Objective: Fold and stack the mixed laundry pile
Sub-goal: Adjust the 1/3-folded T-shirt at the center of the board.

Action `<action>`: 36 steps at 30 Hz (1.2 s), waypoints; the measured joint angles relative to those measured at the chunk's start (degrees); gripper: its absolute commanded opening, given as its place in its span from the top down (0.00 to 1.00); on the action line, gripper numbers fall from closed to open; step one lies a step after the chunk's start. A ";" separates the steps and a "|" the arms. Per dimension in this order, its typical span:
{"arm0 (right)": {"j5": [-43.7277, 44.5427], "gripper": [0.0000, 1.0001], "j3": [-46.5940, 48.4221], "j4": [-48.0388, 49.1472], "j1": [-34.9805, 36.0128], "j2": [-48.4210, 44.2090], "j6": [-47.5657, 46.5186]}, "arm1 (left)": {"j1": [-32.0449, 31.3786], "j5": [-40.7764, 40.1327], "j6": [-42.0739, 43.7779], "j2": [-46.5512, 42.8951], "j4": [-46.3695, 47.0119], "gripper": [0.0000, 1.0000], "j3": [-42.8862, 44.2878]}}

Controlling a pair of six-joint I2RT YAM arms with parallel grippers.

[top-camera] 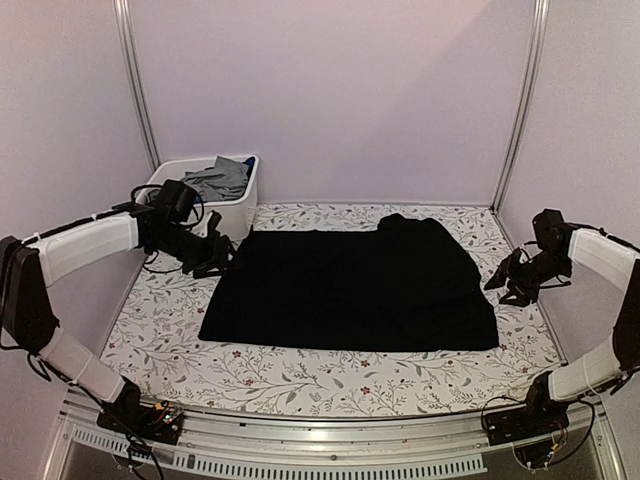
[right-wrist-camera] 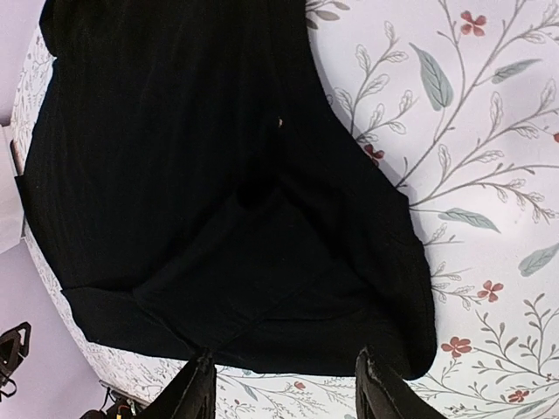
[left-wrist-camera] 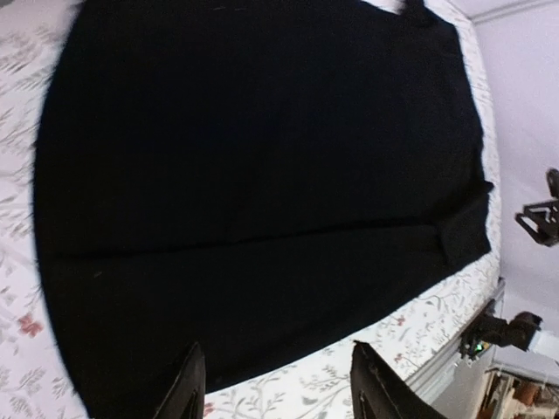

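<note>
A black T-shirt (top-camera: pixel 350 285) lies spread flat in the middle of the table, its right part folded over in a thicker layer (top-camera: pixel 425 255). It fills much of the left wrist view (left-wrist-camera: pixel 253 166) and the right wrist view (right-wrist-camera: pixel 210 175), where a small light mark (right-wrist-camera: pixel 279 122) shows. A grey garment (top-camera: pixel 220 178) and a bit of bright blue cloth (top-camera: pixel 250 161) lie in the white bin (top-camera: pixel 235 210). My left gripper (top-camera: pixel 213 257) is open and empty at the shirt's left edge. My right gripper (top-camera: pixel 508 278) is open and empty just off the shirt's right edge.
The white bin stands at the back left corner, right behind my left arm. The table has a floral cloth (top-camera: pixel 330 375). Purple walls close in on the left, back and right. A metal rail (top-camera: pixel 320 435) runs along the near edge.
</note>
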 measured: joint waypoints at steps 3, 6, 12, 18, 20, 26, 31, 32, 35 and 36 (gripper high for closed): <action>-2.86 0.56 0.00 2.05 0.00 2.19 -0.72 | -6.49 3.54 1.51 5.86 4.52 0.53 6.56; -5.38 0.58 -0.02 4.76 0.00 6.05 -0.81 | -13.94 5.92 4.13 15.78 6.88 0.58 15.93; -7.65 0.63 -0.02 8.24 0.00 11.76 -1.40 | -26.03 8.70 10.49 32.46 11.32 0.63 29.57; -7.28 0.65 -0.15 10.21 0.00 15.69 -2.80 | -32.35 9.46 15.69 40.02 15.06 0.63 35.85; -6.95 0.68 -0.20 10.82 0.00 16.55 -3.34 | -33.51 9.09 17.05 41.24 16.48 0.62 36.37; -6.19 0.77 -0.37 12.63 0.02 18.82 -4.11 | -36.94 4.39 22.51 44.04 19.56 0.57 36.46; -5.64 0.87 -0.63 13.55 0.04 19.30 -4.57 | -39.58 1.99 27.78 44.87 21.44 0.56 36.46; -5.60 0.87 -0.81 13.81 0.04 19.30 -4.61 | -39.89 1.79 28.76 45.00 21.81 0.56 36.46; -5.53 0.88 -1.05 14.14 0.07 19.30 -4.79 | -40.54 1.03 31.76 45.57 22.64 0.55 36.44; -5.53 0.88 -1.16 14.25 0.07 19.30 -4.81 | -40.72 0.70 32.92 45.77 23.10 0.55 36.37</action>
